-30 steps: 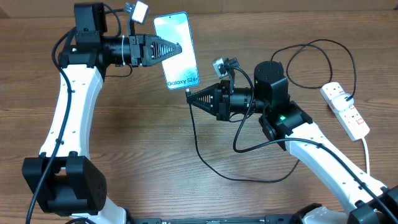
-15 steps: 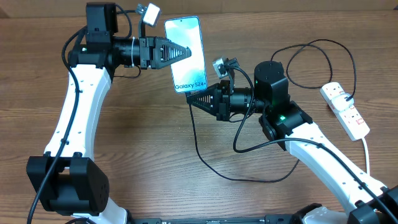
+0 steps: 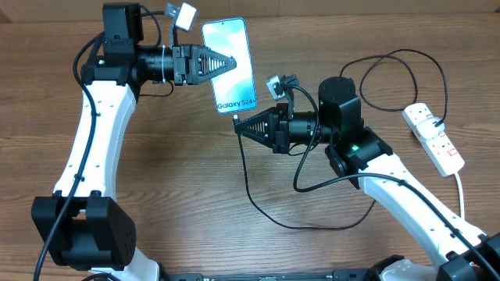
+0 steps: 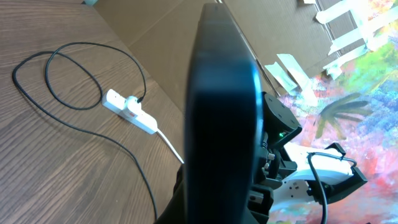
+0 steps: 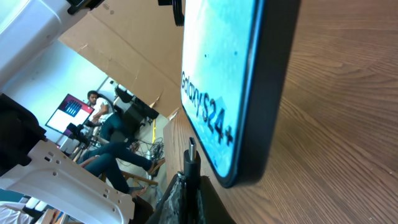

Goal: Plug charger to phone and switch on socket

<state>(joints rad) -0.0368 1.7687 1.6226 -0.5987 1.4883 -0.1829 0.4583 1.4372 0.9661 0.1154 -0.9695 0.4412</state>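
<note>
My left gripper (image 3: 228, 64) is shut on the phone (image 3: 230, 65), a slim slab with a light blue screen and "Galaxy S24+" text at its lower end, held above the table. In the left wrist view the phone (image 4: 222, 112) shows edge-on as a dark slab. My right gripper (image 3: 239, 125) is shut on the charger plug (image 5: 191, 160), whose metal tip points up just beside the phone's lower end (image 5: 236, 93), not inserted. The black charger cable (image 3: 258, 203) trails over the table to the white socket (image 3: 434, 138) at the right.
The socket's thick white cord (image 3: 461, 195) runs toward the front right edge. The charger cable loops (image 3: 406, 78) behind my right arm. In the left wrist view the socket (image 4: 130, 111) and cable loop (image 4: 74, 74) lie on the wooden table.
My left gripper carried the phone rightward toward the right gripper, then shifted slightly back left. The right gripper with the plug stayed nearly still.
</note>
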